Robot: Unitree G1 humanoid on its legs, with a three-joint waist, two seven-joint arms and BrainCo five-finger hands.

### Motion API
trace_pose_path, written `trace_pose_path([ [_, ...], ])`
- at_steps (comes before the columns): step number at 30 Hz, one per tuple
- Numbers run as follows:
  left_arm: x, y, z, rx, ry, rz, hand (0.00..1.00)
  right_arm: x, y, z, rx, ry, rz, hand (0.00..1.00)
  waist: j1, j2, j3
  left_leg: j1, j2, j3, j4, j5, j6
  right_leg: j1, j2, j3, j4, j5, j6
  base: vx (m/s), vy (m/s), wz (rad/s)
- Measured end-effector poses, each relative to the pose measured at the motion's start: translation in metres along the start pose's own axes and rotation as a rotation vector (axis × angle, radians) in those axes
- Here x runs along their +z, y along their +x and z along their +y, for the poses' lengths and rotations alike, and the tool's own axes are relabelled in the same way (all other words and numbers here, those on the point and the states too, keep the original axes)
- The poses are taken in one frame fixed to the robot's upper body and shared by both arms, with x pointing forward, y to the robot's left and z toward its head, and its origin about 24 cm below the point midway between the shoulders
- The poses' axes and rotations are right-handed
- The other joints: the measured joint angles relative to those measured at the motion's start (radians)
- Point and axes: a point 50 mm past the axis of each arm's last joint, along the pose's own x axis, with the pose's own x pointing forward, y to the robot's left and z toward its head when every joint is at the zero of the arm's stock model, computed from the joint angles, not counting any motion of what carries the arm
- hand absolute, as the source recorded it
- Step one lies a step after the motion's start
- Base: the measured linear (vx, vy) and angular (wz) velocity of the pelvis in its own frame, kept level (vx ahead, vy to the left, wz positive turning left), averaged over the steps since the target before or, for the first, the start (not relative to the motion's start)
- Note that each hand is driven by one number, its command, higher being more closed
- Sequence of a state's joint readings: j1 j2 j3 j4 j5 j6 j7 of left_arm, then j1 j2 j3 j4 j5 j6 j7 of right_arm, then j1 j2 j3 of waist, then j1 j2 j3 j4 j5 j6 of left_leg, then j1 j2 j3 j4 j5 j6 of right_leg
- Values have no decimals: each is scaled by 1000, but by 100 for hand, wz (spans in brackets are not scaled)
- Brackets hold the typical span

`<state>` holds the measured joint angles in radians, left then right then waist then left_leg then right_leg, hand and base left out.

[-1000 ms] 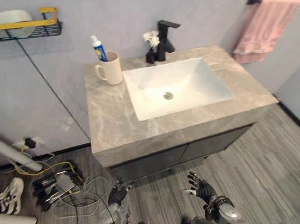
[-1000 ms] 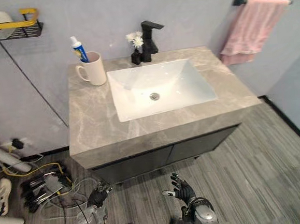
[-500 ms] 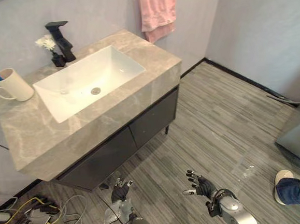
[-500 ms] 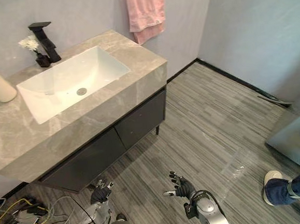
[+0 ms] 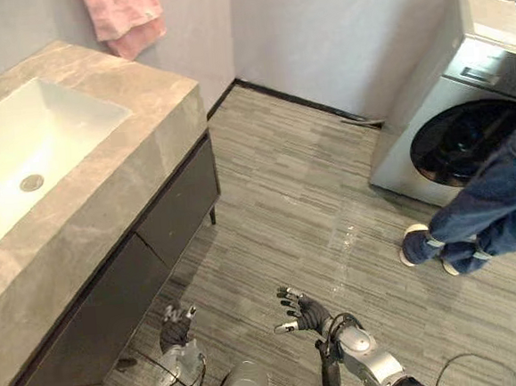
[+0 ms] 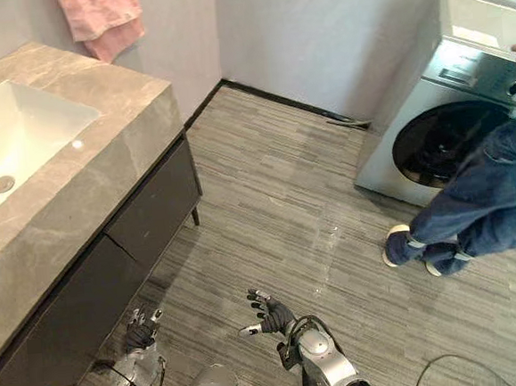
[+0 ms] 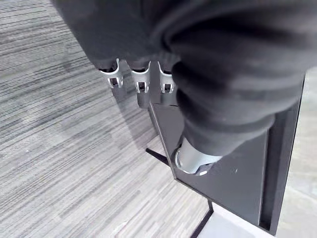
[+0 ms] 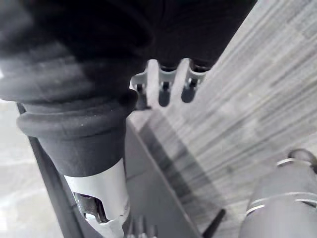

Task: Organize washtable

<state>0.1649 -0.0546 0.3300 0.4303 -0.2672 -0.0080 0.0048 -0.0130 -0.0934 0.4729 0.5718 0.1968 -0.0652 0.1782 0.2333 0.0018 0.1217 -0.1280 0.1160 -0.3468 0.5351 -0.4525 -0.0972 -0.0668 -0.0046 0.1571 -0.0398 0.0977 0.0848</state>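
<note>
The grey marble washtable [image 5: 123,181] stands at the left with its white sink [image 5: 22,144] sunk into the top; the part of the top in view is bare. A pink towel [image 5: 124,20] hangs on the wall behind its far corner. My left hand [image 5: 175,326] hangs low over the floor in front of the dark cabinet [image 5: 115,303], open and holding nothing; its fingers [image 7: 141,82] slant forward and down. My right hand [image 5: 301,313] is also low, over the floor further right, with its fingers [image 8: 166,82] spread and nothing in them.
A silver washing machine [image 5: 453,119] with a dark round door stands at the right. A person's legs [image 5: 496,205] in blue jeans and light shoes are in front of it. Grey striped floor [image 5: 303,198] lies between the washtable and the machine.
The camera has swung right: the mug, tap and flowers have left the picture, and the washing machine and the person have come in. Both hands stay low and open.
</note>
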Motion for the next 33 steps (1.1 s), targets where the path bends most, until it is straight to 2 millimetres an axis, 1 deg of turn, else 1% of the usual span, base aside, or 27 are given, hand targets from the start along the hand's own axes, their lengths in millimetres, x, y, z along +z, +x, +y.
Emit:
trace_pose_path([
  [4, -1, 0, -7, -40, 37, 7, 0, -4, 0, 6, 15, 37, 9, 0, -9, -20, -13, 2, 4, 52, -5, 1, 2, -28, 1, 46, -17, 29, 0, 30, 50, -42],
  [5, -1, 0, -8, -48, 45, 9, 0, -4, 0, 6, 16, 39, 11, 0, -15, -20, -13, 4, 5, 57, -5, 1, 2, -32, 3, 52, -18, 35, -6, 31, 39, -39],
  [7, -2, 0, -14, -74, 61, 14, 0, -10, -2, 6, 16, 48, 30, 0, -37, -19, -14, 17, 11, 91, -11, 2, 3, -47, 10, 71, -19, 63, -19, 15, 41, -61],
  [8, -3, -1, -16, -86, 72, 14, 0, -14, -4, 5, 16, 55, 42, 0, -51, -21, -15, 36, 12, 126, -25, 2, 4, -54, 11, 77, -22, 81, -7, -10, 31, -86],
  [9, -3, -2, -16, -91, 82, 14, 0, -15, -5, 4, 11, 61, 44, 0, -58, -25, -18, 41, 12, 150, -35, 5, 10, -62, 11, 80, -22, 89, -8, -50, 13, -102],
  [10, -2, -2, -23, -123, 119, 8, 0, -19, -8, -1, -18, 86, 47, 0, -70, -27, -21, 53, 11, 200, -53, 11, 20, -75, 9, 91, -28, 113, 1, -80, 16, -110],
  [11, 3, -2, -29, -158, 164, -15, 0, -23, -14, -8, -60, 116, 49, 0, -90, -34, -25, 62, 4, 247, -62, 11, 24, -92, 4, 92, -35, 127, 8, -88, 13, -117],
  [12, 6, -2, -32, -174, 189, -28, 0, -25, -17, -11, -85, 132, 47, 0, -98, -36, -27, 68, 1, 272, -65, 10, 27, -101, 5, 93, -36, 133, 1, -86, 9, -119],
  [13, 11, -2, -37, -203, 230, -49, 0, -26, -24, -19, -137, 160, 31, 0, -129, -37, -31, 76, -3, 321, -65, 8, 31, -115, 5, 93, -44, 153, 19, -91, 3, -126],
  [14, 16, -3, -43, -227, 262, -75, 0, -25, -31, -26, -192, 182, 4, 0, -158, -38, -32, 88, -6, 379, -59, 4, 40, -123, 10, 86, -59, 162, -55, -94, 5, -128],
  [15, 18, -4, -44, -236, 287, -88, 0, -22, -32, -28, -209, 187, -16, 0, -168, -42, -37, 95, -8, 411, -66, 6, 45, -132, 5, 68, -63, 136, -87, -106, 20, -154],
  [16, 18, -5, -46, -250, 296, -88, 0, -23, -40, -37, -256, 182, -24, 0, -190, -17, -49, 129, 9, 460, -122, 32, 73, -148, 0, -95, -57, -7, -249, -77, 37, -165],
  [17, 16, -7, -49, -257, 287, -90, 0, -22, -42, -41, -268, 172, -25, 0, -192, 19, -55, 162, 48, 528, -174, 62, 75, -168, 0, -218, -21, -103, -272, -51, -6, -242],
  [18, 19, -9, -48, -246, 278, -110, 0, -18, -42, -45, -279, 156, -39, 0, -193, 24, -64, 213, 71, 637, -217, 75, 62, -249, -24, -353, 240, -93, -256, 32, -35, -221],
  [19, 21, -11, -47, -244, 273, -121, 0, -19, -43, -45, -284, 160, -39, 0, -195, 14, -68, 249, 55, 690, -222, 75, 62, -271, -67, -429, 451, -111, -272, 56, -40, -204],
  [20, 23, -12, -44, -229, 268, -127, 0, -23, -44, -42, -285, 171, -29, 0, -203, -8, -87, 269, 29, 721, -211, 74, 62, -251, -105, -485, 524, -129, -262, 61, -6, -191],
  [21, 24, -12, -37, -197, 257, -133, 0, -23, -43, -39, -274, 174, -25, 0, -198, -21, -109, 272, 23, 747, -188, 78, 70, -237, -66, -523, 437, -99, -278, 11, -60, -216],
  [22, 21, -14, -30, -153, 235, -122, 0, -19, -39, -36, -259, 170, -40, 0, -184, 15, -128, 264, 66, 757, -207, 91, 87, -196, -8, -499, 282, -44, -263, 24, -108, -205],
  [23, 23, -12, -31, -147, 225, -130, 0, -18, -40, -39, -259, 150, -46, 0, -193, 38, -141, 261, 77, 771, -248, 88, 80, -202, -9, -552, 357, -122, -255, 176, -115, -140],
  [24, 29, -9, -34, -155, 236, -148, 0, -23, -42, -42, -266, 138, -18, 0, -201, 31, -151, 274, 49, 792, -290, 96, 51, -166, -29, -550, 334, -170, -148, 216, -66, -89],
  [25, 26, -6, -32, -143, 240, -130, 0, -29, -44, -45, -272, 132, 15, 0, -202, 35, -158, 269, 62, 798, -294, 107, 35, -130, 21, -519, 219, -96, -165, 223, -59, -69],
  [26, 20, -5, -29, -127, 246, -102, 0, -31, -45, -47, -276, 129, 27, 0, -215, 39, -157, 250, 69, 794, -268, 129, 10, -96, 36, -501, 116, -31, -172, 66, -51, -42],
  [27, 15, -5, -27, -119, 248, -81, 0, -32, -46, -47, -277, 130, 28, 0, -225, 35, -157, 232, 66, 783, -255, 125, 5, -74, 30, -490, 68, -16, -166, 47, -12, -22],
  [29, -1, -4, -37, -142, 227, -20, 0, -45, -64, -64, -341, 122, 74, 0, -240, 68, -155, 249, 58, 741, -320, 129, 9, -21, 45, -473, -24, 32, -151, 5, 107, -16],
  [31, -4, -4, -35, -139, 217, -5, 0, -47, -69, -71, -364, 119, 82, 0, -248, 88, -163, 269, 47, 756, -350, 128, 13, -11, 52, -447, -60, 57, -139, -43, 196, -31],
  [32, -6, -4, -30, -130, 228, 7, 0, -47, -70, -71, -372, 131, 77, 0, -248, 73, -153, 278, 46, 784, -347, 127, 13, -11, 55, -420, -64, 62, -135, -85, 175, -51],
  [33, -8, -4, -28, -122, 228, 18, 0, -48, -69, -69, -370, 138, 77, 0, -249, 67, -151, 282, 49, 796, -345, 122, 11, -12, 60, -407, -64, 64, -136, -110, 115, -63],
])
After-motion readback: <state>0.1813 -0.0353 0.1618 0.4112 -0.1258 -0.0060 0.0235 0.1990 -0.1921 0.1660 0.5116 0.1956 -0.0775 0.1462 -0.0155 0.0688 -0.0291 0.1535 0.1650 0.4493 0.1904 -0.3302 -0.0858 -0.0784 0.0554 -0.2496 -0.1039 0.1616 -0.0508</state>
